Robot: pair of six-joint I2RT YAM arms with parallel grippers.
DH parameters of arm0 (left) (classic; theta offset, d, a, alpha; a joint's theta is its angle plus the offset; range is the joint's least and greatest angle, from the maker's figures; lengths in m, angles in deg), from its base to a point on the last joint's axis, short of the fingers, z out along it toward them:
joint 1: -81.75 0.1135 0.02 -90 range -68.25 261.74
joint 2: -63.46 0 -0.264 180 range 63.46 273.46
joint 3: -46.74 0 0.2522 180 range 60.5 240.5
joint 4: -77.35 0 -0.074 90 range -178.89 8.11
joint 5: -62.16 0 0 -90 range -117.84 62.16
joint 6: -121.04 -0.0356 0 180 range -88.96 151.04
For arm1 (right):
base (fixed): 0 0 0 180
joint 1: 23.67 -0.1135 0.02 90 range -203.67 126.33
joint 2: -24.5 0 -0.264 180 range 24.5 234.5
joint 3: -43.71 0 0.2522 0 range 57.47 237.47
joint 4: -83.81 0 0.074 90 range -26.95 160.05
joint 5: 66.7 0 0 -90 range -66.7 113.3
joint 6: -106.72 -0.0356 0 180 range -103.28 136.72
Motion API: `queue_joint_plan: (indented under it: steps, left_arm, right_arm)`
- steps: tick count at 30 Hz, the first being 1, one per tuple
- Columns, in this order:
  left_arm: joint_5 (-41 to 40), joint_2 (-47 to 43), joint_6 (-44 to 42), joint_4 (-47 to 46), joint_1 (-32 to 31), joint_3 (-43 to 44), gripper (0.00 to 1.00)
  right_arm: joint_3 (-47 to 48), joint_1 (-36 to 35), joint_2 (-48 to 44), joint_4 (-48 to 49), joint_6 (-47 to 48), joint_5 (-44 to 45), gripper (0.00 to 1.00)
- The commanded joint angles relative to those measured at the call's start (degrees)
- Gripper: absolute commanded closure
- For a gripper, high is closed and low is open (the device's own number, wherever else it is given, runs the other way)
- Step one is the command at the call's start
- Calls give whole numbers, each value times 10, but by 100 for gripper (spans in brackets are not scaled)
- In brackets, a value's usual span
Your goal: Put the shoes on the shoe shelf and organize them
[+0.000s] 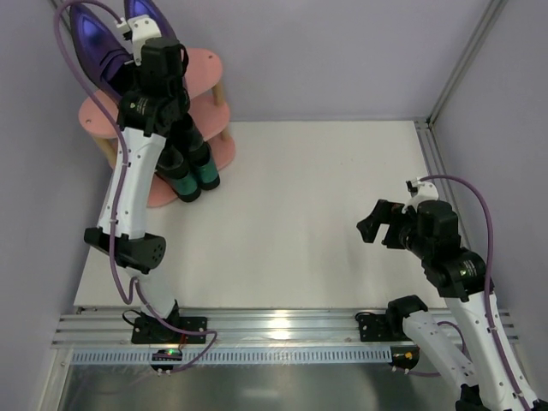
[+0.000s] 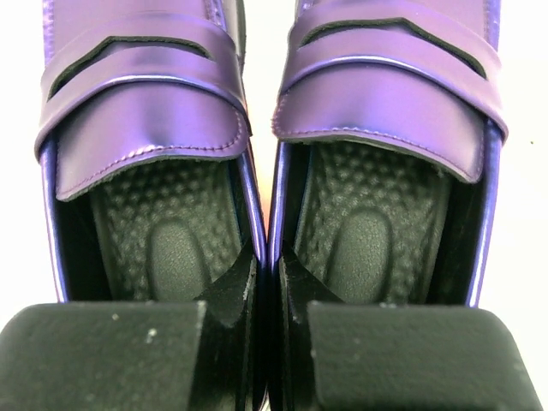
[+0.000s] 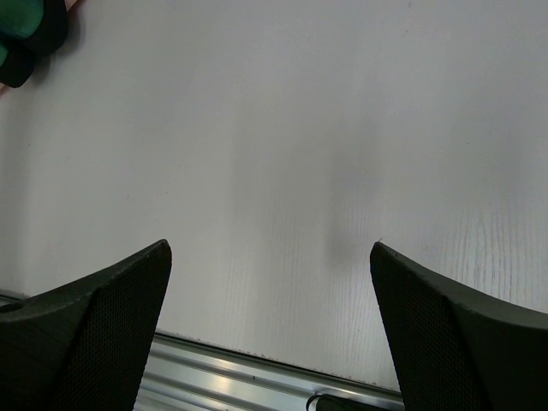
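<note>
The pink shoe shelf [image 1: 201,75] stands at the far left corner of the white table [image 1: 300,214], close to the left and back walls. The purple shoes [image 1: 96,41] sit side by side on its top board with their pointed toes facing away from the arms. The left arm reaches up and over the shelf from the near left edge and covers much of the middle board, so what lies there cannot be told. In the left wrist view the left gripper [image 2: 265,295] is narrow. One black finger [image 2: 103,355] sits in the heel opening of the left purple shoe and the other in the right one, and the two touching inner walls of the pair are pinched between them. The dimpled dark insoles and the glossy straps across both uppers show plainly. On the lowest board, the teal shoes [image 1: 185,187] lie together with their rounded heels poking out toward the middle of the table – the rest of them runs back under the arm. The right gripper [image 3: 270,248] hangs above bare table near the right edge, just ahead of the metal rail [image 1: 282,330] along the near edge. Its fingers are spread wide and hold nothing – only white tabletop shows between them, with a teal heel in the far corner of that view.
</note>
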Motion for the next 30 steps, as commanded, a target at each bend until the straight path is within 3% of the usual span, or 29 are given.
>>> queue_joint_plan:
  steps: [1, 17, 27, 30]
  left_arm:
    - [-25, -34, 64, -80, 9, 41, 100]
    - [22, -30, 204, -48, 52, 37, 99]
    - [32, -36, 206, -74, 69, 39, 69]
    - [30, -41, 194, -85, 69, 40, 66]
  right_arm:
    - [-2, -3, 2, 28, 9, -13, 3]
    - [-4, -2, -2, 28, 10, -25, 3]
    - [1, -3, 6, 30, 12, -23, 3]
    - [2, -2, 8, 31, 13, -23, 3]
